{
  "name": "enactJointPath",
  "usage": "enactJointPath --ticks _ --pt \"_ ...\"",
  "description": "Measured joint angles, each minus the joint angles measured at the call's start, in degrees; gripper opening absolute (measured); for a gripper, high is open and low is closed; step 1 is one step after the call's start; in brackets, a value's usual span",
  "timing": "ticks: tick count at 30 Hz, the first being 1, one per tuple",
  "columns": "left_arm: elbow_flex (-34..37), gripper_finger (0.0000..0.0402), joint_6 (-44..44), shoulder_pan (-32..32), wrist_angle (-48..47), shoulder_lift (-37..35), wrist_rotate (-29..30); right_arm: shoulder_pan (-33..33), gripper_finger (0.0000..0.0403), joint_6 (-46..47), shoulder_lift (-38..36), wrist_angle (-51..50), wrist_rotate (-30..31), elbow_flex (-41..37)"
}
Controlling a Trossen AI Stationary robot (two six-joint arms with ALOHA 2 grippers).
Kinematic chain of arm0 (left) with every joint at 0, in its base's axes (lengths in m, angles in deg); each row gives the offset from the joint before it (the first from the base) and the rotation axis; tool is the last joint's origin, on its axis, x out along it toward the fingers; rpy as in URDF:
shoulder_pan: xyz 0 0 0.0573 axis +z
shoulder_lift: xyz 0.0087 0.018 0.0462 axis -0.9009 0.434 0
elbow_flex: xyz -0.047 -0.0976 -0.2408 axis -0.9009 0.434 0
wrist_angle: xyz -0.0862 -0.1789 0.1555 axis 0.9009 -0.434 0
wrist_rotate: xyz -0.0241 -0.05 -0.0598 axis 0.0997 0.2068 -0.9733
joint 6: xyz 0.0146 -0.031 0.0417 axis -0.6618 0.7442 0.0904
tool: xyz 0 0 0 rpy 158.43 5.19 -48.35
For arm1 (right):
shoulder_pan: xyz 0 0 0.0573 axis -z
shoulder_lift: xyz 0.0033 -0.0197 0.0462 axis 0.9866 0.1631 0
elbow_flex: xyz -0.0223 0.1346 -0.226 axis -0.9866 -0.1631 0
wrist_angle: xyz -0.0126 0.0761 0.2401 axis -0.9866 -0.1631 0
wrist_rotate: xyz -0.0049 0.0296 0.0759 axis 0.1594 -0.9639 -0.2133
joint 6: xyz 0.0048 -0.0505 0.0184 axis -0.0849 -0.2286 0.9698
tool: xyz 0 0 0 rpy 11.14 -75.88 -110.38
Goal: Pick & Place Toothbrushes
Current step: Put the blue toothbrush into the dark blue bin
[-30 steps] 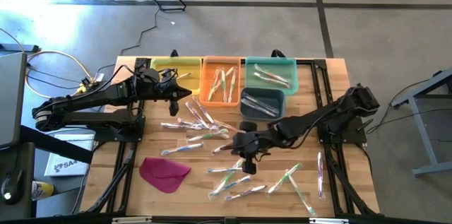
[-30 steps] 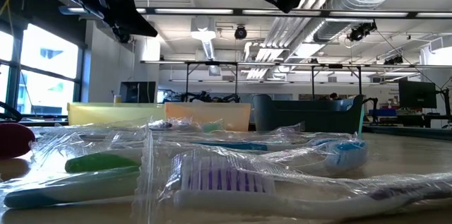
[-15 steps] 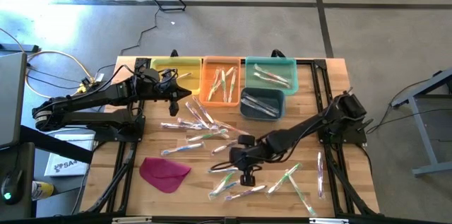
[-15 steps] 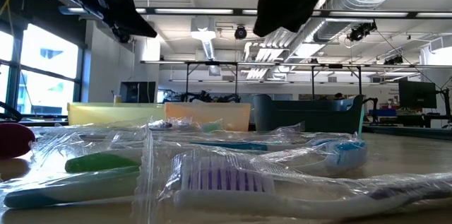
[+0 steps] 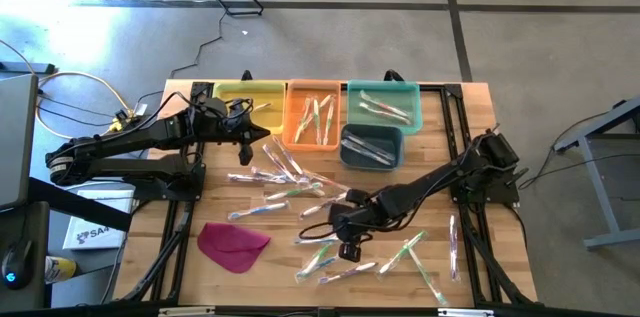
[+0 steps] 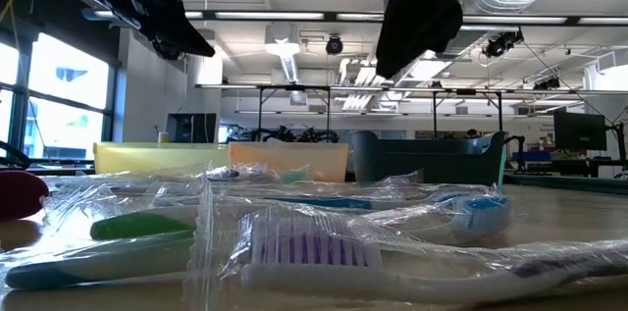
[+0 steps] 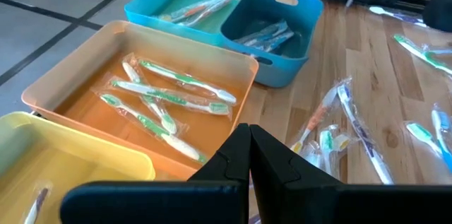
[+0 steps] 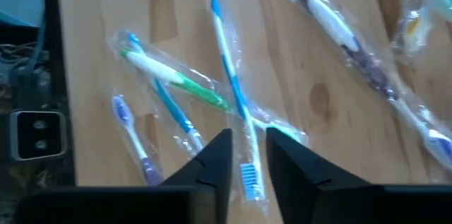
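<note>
The toothbrushes (image 5: pixel 290 189), each in a clear wrapper, lay scattered over the middle and near part of the wooden table (image 5: pixel 470 107), too overlapped for an exact count. More lay in 4 bins at the far edge: 1 in the yellow bin (image 5: pixel 232 94), about 4 in the orange bin (image 5: pixel 296 117), some in the teal bin (image 5: pixel 408 90), some in the dark blue bin (image 5: pixel 349 142). 1 magenta cloth (image 5: pixel 233 244) lay near the left front corner. The right gripper (image 5: pixel 348 247) hung low over the loose toothbrushes, its fingers (image 8: pixel 212 155) a narrow gap apart and holding nothing. The left gripper (image 5: pixel 247 143) waited beside the yellow bin, fingers (image 7: pixel 233 155) pressed together, empty.
</note>
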Motion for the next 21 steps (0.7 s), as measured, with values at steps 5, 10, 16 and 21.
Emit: enactJointPath --ticks 5,10,16,21 --pt "0.0 0.0000 0.0 0.0 -0.6 0.0 0.0 -0.2 0.0144 -0.1 0.0 -3.6 1.0 0.0" --pt "0.0 0.0000 0.0 0.0 -0.7 0.0 0.0 -0.9 0.0152 -0.1 1.1 -5.3 1.2 -0.1" --pt "0.0 0.0000 0.0 0.0 -0.9 0.0 0.0 -1.0 0.0140 0.5 4.8 -2.7 2.4 -0.1" --pt "0.0 0.0000 0.0 0.0 -1.4 0.0 0.0 -0.9 0.0139 2.0 7.7 -1.3 2.1 -0.1"
